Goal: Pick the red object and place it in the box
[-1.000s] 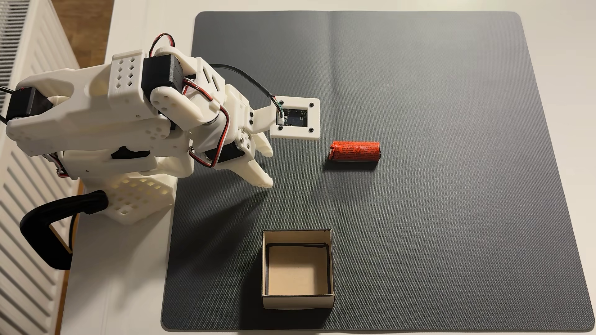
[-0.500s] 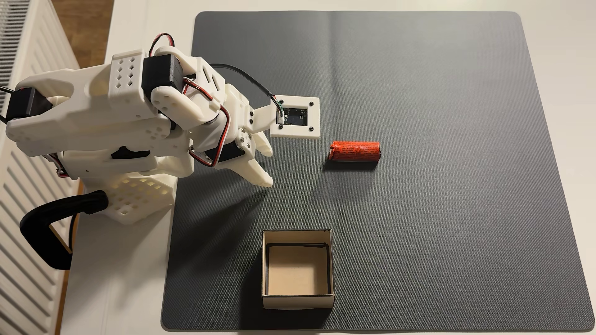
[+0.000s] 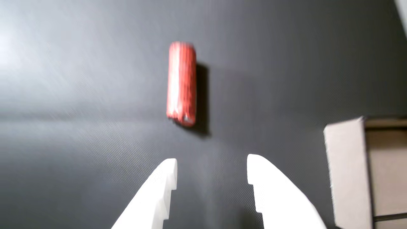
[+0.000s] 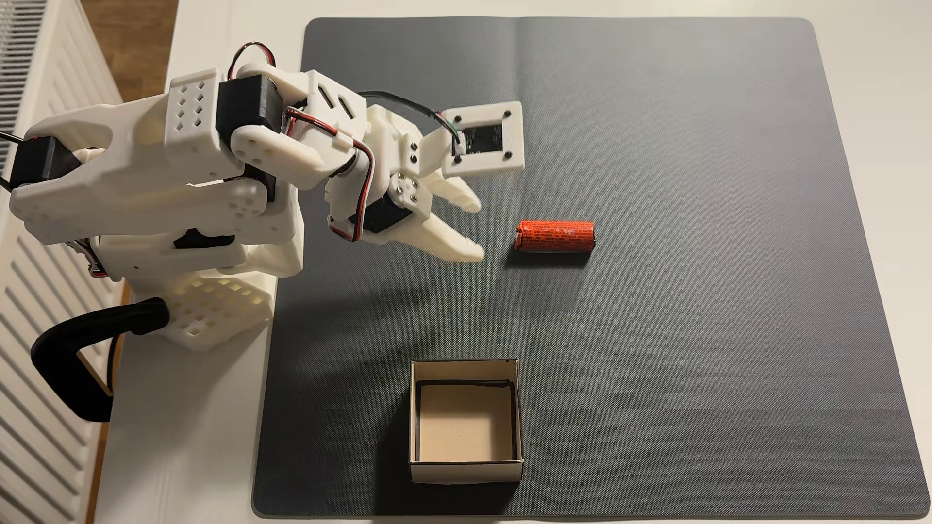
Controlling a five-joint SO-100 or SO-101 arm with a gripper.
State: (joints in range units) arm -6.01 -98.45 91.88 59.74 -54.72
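The red object (image 4: 555,237) is a small orange-red cylinder with fine dark print, lying on its side on the dark mat. In the wrist view the red object (image 3: 181,83) lies lengthwise ahead of the fingers, blurred. My white gripper (image 4: 476,229) hangs open just left of it in the fixed view, a short gap away and holding nothing. Seen from the wrist, the gripper (image 3: 211,167) has its two white fingertips spread below the cylinder. The box (image 4: 465,468), a square open-topped cardboard one, stands near the mat's front edge and looks empty; the box (image 3: 346,171) sits at the right in the wrist view.
A dark grey mat (image 4: 706,302) covers most of the white table. The arm's base and a black clamp (image 4: 75,352) sit at the left table edge, beside a white radiator (image 4: 35,302). Open mat lies to the right of the cylinder and box.
The gripper has swung up and to the right, toward the red object, with its fingers still spread. The cylinder and the box have not moved.
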